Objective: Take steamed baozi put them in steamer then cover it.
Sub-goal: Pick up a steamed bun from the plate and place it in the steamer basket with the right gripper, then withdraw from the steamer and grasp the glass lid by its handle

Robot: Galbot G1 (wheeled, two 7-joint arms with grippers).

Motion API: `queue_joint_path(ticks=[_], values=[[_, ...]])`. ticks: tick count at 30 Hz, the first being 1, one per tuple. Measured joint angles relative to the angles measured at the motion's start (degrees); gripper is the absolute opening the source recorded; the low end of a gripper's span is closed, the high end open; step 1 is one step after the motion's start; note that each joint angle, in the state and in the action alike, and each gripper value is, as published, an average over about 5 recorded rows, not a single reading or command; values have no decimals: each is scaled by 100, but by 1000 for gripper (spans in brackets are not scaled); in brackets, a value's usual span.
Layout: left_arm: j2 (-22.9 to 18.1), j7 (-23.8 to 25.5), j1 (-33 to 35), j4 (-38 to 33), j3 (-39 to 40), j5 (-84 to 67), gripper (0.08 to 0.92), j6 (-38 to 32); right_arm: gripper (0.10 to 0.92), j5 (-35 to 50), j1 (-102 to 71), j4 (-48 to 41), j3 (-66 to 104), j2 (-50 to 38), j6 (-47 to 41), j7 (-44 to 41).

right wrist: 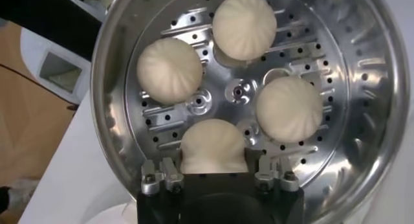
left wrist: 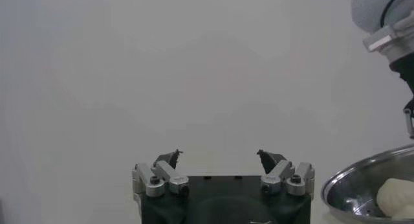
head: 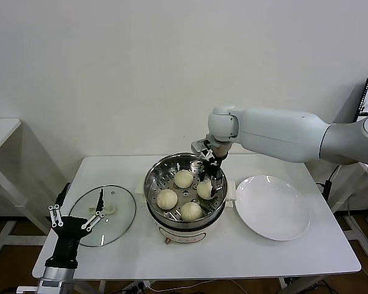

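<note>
My right gripper (right wrist: 215, 170), jaws partly apart around the fourth baozi (right wrist: 213, 147) mid-frame in the steamer (head: 156, 174), may drag it out if dough sticks; left gripper (left wrist: 220, 160) idles, jaws apart

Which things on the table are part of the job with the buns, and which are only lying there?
Part of the job:
- four steamed baozi, all in the steamer
- the cover, flat on the table, left of the steamer
- right gripper, inside the steamer at one baozi
- left gripper, waiting near the cover

Only lying there:
- empty white plate, right of the steamer
</note>
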Motion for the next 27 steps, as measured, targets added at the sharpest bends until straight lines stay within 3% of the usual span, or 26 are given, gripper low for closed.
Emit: queue_joint_path(ticks=[8, 19, 23, 27], values=[[-1, -19, -8, -2, -20, 0, 823, 1, 793, -94, -28, 43, 58, -9, -5, 88], [-5, -74, -59, -2, -1, 49, 823, 60, 822, -85, 9, 439, 684, -550, 144, 137], [-2, -142, -96, 30, -14, 156, 823, 108, 823, 151, -103, 693, 1131, -1013, 332, 585], [17, -264, -163, 60, -14, 361, 823, 187, 823, 477, -394, 969, 1551, -1544, 649, 1544]])
